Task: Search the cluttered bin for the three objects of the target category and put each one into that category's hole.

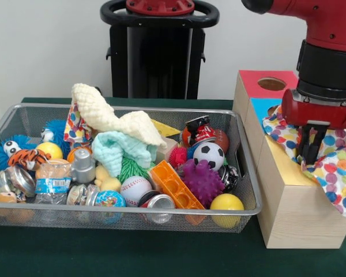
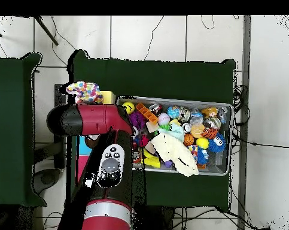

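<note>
Over one of the wooden boxes [image 1: 288, 213] beside the bin [image 1: 23, 115], the gripper [image 1: 309, 151] is clamped on a polka-dot cloth [image 1: 334, 167], which drapes across the box top and spills down its side. Pretty floppy stuff, light and soft, so it'll probably bunch and snag rather than drop clean through a hole [image 1: 271, 84]. Pinching a gathered fold near the middle looks safest. Another spotted cloth [image 1: 76, 126] sits in the bin under a cream one [image 1: 106, 112].

One wire bin [image 1: 23, 115]; three wooden boxes [image 1: 288, 208]; two spotted cloths [image 1: 328, 158].
</note>
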Motion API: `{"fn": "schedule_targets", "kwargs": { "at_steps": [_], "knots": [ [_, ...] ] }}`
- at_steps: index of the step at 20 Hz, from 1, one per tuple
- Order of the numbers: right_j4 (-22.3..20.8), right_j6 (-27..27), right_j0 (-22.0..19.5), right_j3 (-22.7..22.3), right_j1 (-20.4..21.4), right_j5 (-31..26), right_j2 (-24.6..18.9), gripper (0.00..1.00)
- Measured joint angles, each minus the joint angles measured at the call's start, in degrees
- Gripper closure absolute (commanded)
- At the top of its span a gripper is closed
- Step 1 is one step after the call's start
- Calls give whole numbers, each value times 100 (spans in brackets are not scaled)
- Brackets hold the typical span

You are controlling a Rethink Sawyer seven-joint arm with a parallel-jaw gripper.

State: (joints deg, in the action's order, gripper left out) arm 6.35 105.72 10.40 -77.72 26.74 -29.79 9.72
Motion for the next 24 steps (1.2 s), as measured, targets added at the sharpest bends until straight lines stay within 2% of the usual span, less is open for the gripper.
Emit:
{"fn": "schedule_targets", "kwargs": {
  "at_steps": [8, 18, 24],
  "knots": [
    [0, 0, -16, 110, -33, -2, 7, 100],
    [8, 0, -196, 369, -608, 283, -101, 100],
    [14, 0, -212, 554, -720, 325, -109, 100]
  ]
}}
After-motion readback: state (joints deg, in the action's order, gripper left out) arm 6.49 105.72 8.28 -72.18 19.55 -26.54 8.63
